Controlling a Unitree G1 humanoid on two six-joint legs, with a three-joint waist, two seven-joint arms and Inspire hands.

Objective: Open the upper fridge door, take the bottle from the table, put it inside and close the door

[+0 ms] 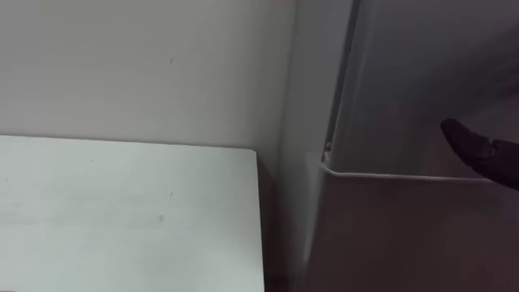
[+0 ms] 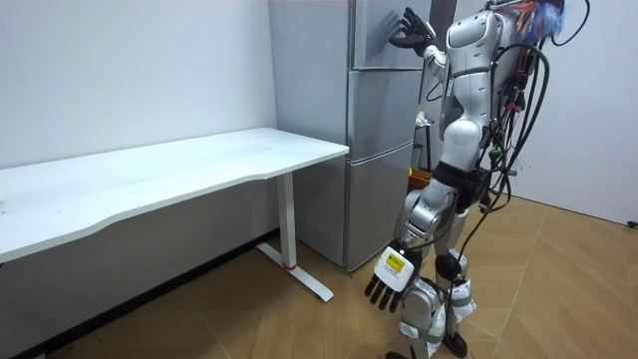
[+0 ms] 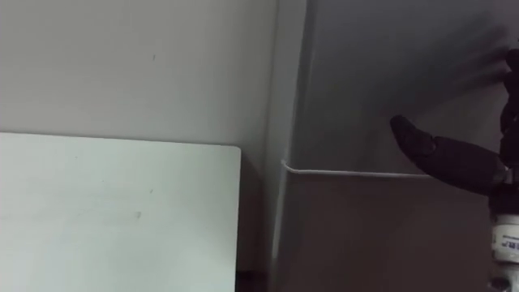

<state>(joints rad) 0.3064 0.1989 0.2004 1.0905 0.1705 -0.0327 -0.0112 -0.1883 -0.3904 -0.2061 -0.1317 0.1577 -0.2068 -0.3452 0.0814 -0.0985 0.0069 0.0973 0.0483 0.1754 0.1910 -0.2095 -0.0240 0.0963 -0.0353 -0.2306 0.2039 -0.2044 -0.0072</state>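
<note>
The grey fridge stands shut, its upper door [image 1: 422,81] above a pale seam and a lower door [image 1: 405,235] beneath it. My right hand [image 1: 480,154] comes in from the right with dark straight fingers against the upper door just above the seam, and nothing is in it. The right eye view has the same hand [image 3: 446,156] at the upper door [image 3: 381,73]. In the room view I stand upright in front of the fridge [image 2: 379,130] with the right hand [image 2: 409,30] raised to its top door. My left hand [image 2: 389,279] hangs open beside my leg.
A white table [image 1: 122,211] stands to the left of the fridge against the pale wall [image 1: 146,65], its right edge a narrow gap from the fridge's side. In the room view, wooden floor [image 2: 558,289] lies behind me.
</note>
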